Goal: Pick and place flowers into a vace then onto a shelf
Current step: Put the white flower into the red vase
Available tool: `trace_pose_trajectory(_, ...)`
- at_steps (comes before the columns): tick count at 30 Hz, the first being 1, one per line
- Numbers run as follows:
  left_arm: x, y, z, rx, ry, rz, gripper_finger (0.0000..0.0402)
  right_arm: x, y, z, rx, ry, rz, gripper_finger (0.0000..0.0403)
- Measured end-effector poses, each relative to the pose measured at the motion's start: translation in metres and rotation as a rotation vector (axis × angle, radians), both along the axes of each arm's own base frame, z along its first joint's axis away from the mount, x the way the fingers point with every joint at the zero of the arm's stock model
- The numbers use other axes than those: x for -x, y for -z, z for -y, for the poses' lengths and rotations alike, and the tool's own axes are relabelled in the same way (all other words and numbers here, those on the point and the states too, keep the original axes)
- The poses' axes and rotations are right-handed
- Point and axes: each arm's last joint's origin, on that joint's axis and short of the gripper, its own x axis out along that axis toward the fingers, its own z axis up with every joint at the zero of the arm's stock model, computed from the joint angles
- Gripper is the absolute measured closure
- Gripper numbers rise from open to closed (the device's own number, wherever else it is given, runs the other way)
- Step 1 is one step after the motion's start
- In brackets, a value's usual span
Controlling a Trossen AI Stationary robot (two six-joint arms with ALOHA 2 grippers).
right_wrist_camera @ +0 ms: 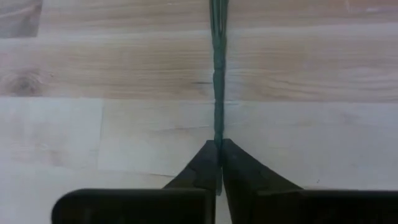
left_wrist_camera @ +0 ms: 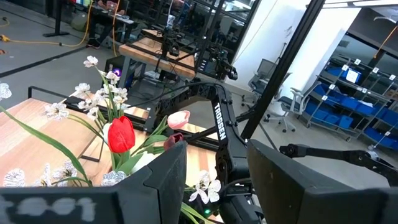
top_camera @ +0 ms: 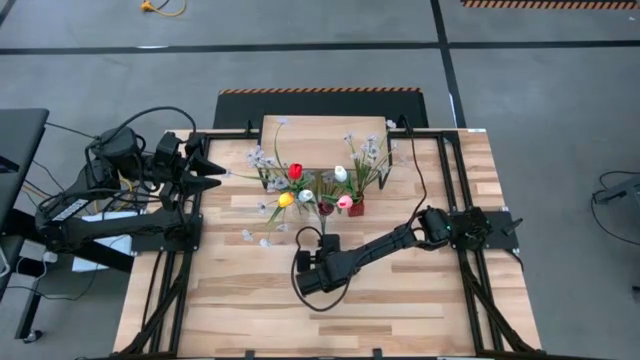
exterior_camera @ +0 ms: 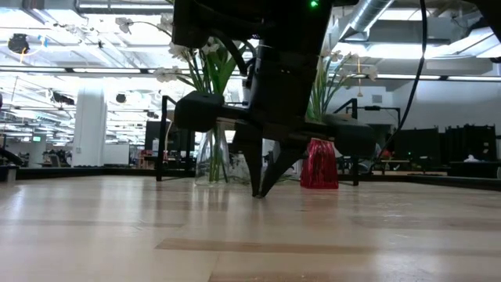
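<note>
**Right gripper pinched on a stem**

Your right gripper (right_wrist_camera: 219,155) is clenched low over the counter (right_wrist_camera: 93,81), its fingers pressed together on a green flower stem (right_wrist_camera: 217,74); the stem lies flat, running straight away from the fingertips; your left gripper (top_camera: 215,170) waits half-parted beside the flowers (top_camera: 300,185) near the shelf (top_camera: 325,130); an open workshop lies behind.
</note>
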Motion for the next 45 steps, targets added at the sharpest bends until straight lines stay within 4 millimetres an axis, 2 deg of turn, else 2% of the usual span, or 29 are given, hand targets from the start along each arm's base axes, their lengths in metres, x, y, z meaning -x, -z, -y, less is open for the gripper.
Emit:
trace_pose_trajectory(9, 0.000, 0.000, 0.000, -0.003, 0.000, 0.000, 0.0245, 0.001, 0.000, -0.003, -0.009, 0.051, 0.024, 0.0400)
trace_pose_trajectory(26, 0.000, 0.000, 0.000, -0.003, 0.000, -0.001, 0.0245, 0.005, -0.011, -0.031, -0.066, 0.047, 0.047, 0.0403)
trace_pose_trajectory(31, 0.000, 0.000, 0.000, -0.002, 0.000, -0.001, 0.0245, 0.006, -0.019, -0.048, -0.156, -0.017, 0.036, 0.0402)
trace_pose_trajectory(36, 0.000, 0.000, 0.000, -0.002, 0.000, -0.001, 0.0245, 0.010, -0.033, -0.076, -0.283, -0.109, 0.019, 0.0401)
trace_pose_trajectory(45, 0.000, 0.001, 0.000, 0.000, 0.000, -0.007, 0.0245, 0.024, -0.058, -0.115, -0.333, -0.177, 0.061, 0.0401)
